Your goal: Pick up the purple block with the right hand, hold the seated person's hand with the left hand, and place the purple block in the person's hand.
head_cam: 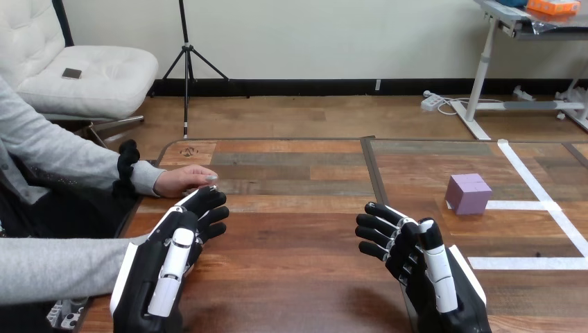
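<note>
Purple block [469,193] stands free, perhaps touching white tape [527,205].

A wooden table [291,243] — white tape lines [527,205] cross on its right part.

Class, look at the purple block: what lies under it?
The purple block rests on the wooden table, at the end of a white tape line running out to its right. Whether the tape continues beneath cannot be seen: the block covers that patch.
</note>
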### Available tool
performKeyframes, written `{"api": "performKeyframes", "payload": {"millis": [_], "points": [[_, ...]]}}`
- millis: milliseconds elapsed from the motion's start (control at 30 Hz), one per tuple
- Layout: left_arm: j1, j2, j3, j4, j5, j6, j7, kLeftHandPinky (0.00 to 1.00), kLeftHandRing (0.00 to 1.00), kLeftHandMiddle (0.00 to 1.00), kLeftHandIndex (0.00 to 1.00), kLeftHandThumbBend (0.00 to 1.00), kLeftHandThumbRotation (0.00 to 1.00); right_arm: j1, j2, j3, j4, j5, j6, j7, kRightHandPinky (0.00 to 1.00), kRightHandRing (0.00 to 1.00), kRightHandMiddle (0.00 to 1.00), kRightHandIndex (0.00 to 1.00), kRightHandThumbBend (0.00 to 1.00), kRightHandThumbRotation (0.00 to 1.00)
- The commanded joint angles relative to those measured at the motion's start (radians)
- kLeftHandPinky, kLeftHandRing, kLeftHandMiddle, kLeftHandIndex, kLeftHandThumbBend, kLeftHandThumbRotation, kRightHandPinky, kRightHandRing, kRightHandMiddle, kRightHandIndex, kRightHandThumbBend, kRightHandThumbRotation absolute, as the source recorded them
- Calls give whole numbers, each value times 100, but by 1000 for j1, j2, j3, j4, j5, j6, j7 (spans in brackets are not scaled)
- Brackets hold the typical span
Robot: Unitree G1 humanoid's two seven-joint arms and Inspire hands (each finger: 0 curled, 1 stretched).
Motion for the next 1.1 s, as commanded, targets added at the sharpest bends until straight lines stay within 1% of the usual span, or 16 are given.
{"api": "performKeyframes", "payload": {"millis": [0,67,167,267,367,467,500,567,667,700,767,867,900,967,1000,1067], "points": [[-22,-6,-6,-54,-15,-2,-10,81,82,83,79,38,85,-19,2,-6,-44,-2,-6,-10,83,83,81,80,73,93],[-23,-7,-6,-51,-25,-7,-18,82,83,83,80,34,85,-22,1,-7,-35,1,-17,-4,84,83,81,80,72,93],[-17,-7,-7,-65,-19,9,-8,83,83,83,80,31,86,-21,-2,-6,-32,-7,-36,-2,84,83,82,81,71,95],[-18,-8,-6,-66,-31,16,-15,84,82,82,79,29,86,-22,-3,-7,-30,2,-29,4,85,83,81,81,71,95],[-20,-24,-2,-55,-39,6,-9,84,82,82,79,26,85,-18,1,-7,-39,2,-17,-5,84,83,81,81,71,95],[-27,-17,-3,-42,-44,-9,-26,84,82,82,78,23,85,-20,-2,-4,-31,-6,-40,4,84,83,82,81,71,96],[-26,-17,-3,-42,-38,-13,-23,84,82,82,79,23,85,-21,-1,-5,-31,4,-36,10,84,83,82,81,70,96],[-24,-18,-3,-44,-30,-16,-17,83,82,82,79,21,87,-21,2,-6,-33,16,-28,15,84,83,81,81,70,96],[-26,-18,-2,-37,-40,-20,-26,84,81,82,79,20,91,-22,0,-6,-27,7,-39,14,85,82,81,80,70,95],[-26,-20,-1,-34,-37,-25,-22,84,81,81,79,19,93,-21,0,-6,-31,7,-35,13,85,82,81,80,70,95],[-26,-23,1,-32,-32,-30,-17,84,81,81,78,19,96,-18,1,-6,-36,9,-29,12,84,82,81,80,69,95],[-24,-25,3,-29,-41,-33,-22,84,80,81,78,20,98,-13,0,-4,-53,4,-1,-2,84,82,80,80,71,94],[-25,-24,4,-26,-45,-34,-25,84,80,80,78,20,99,-16,-3,-3,-43,5,-19,11,84,82,80,80,72,94],[-26,-22,5,-23,-49,-36,-29,84,80,80,78,22,99,-21,-6,-3,-28,8,-44,28,84,83,81,81,70,96],[-26,-22,7,-22,-45,-38,-25,84,80,80,78,23,99,-17,-3,-4,-38,13,-29,22,85,83,81,81,69,96],[-26,-24,8,-22,-40,-41,-18,83,80,79,78,26,100,-12,2,-6,-54,18,-3,9,85,83,81,81,70,94]]}}
